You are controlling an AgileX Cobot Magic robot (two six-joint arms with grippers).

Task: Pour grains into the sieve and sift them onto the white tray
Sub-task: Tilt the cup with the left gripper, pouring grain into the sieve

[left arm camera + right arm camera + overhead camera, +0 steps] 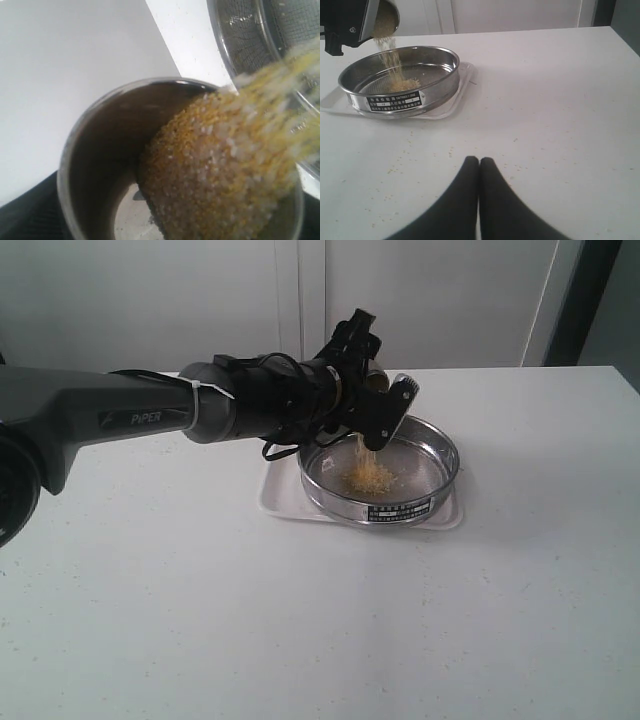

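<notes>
Exterior view: the left gripper (385, 405) grips a tipped cup (100, 140) right above the sieve (422, 472). Right gripper (479, 167) is closed, empty.

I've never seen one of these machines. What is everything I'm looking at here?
table: one, white, beneath everything
white tray: one, white, on the table
sieve: one, steel, on the white tray
steel cup: one, silver, tilted over the sieve
grains: one pile and a falling stream, pale golden, in the sieve
stray grains: several, pale, scattered on the table
left arm: one, black and grey, reaching to the sieve
left fingers: one pair, black, gripping the steel cup
right fingers: one pair, black, shut, empty, away from the tray
</notes>
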